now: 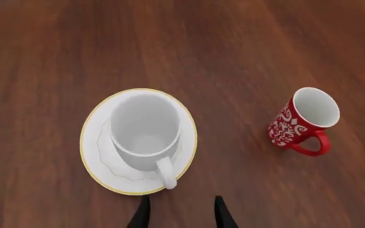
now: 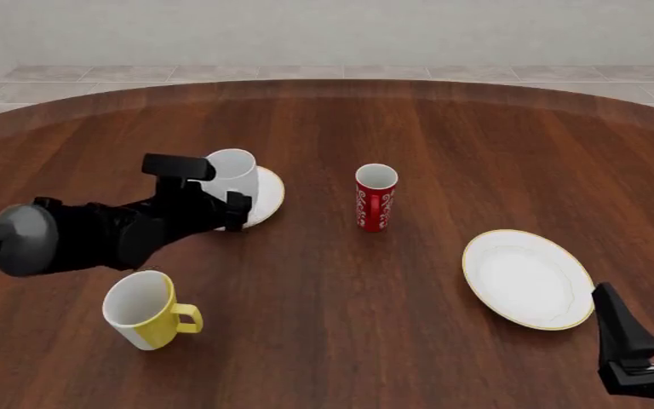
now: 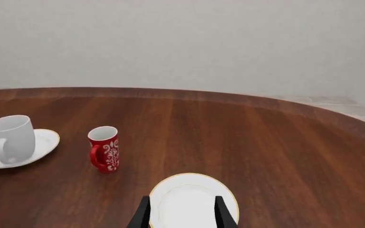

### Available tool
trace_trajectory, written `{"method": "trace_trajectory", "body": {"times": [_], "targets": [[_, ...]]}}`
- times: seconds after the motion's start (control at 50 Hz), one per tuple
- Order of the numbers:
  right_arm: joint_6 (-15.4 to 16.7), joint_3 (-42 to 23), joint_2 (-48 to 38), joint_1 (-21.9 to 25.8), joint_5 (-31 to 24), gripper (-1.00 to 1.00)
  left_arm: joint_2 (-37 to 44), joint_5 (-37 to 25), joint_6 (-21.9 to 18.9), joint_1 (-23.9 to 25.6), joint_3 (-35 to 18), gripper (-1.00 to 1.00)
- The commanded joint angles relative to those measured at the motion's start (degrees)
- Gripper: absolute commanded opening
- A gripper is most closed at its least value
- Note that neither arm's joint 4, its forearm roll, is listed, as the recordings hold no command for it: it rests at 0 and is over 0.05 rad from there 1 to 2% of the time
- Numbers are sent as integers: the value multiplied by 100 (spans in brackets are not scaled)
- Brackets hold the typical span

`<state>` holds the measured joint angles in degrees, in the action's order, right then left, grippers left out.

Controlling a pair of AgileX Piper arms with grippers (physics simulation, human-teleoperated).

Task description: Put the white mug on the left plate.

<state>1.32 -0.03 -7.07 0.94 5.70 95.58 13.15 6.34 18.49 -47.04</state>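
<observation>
Wood table (image 2: 418,128): white mug (image 2: 232,173) upright on left plate (image 2: 266,198), handle twd left arm's jaws, both arms' jaws released.

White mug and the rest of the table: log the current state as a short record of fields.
white mug: upright on the left plate, handle toward the left gripper
left gripper: open, empty, just short of the mug handle
right gripper: open, empty, off the front right edge of the right plate
red cup: upright on the table, between the two plates
yellow mug: upright, near the front left
task state: mug appears placed
</observation>
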Motion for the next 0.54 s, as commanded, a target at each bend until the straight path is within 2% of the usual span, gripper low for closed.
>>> {"method": "trace_trajectory", "body": {"times": [0.02,0.38,0.5,0.54], "targets": [[10,-1,113,3,-90,100,-1020,-382,5,119,398,100],[-10,-2,348,30,-272,100,-3603,-1968,-21,193,936,100],[-19,2,417,28,-321,100,-4654,-2691,-42,220,912,100],[-21,2,425,27,-327,100,-4789,-2803,-69,188,901,100]]}}
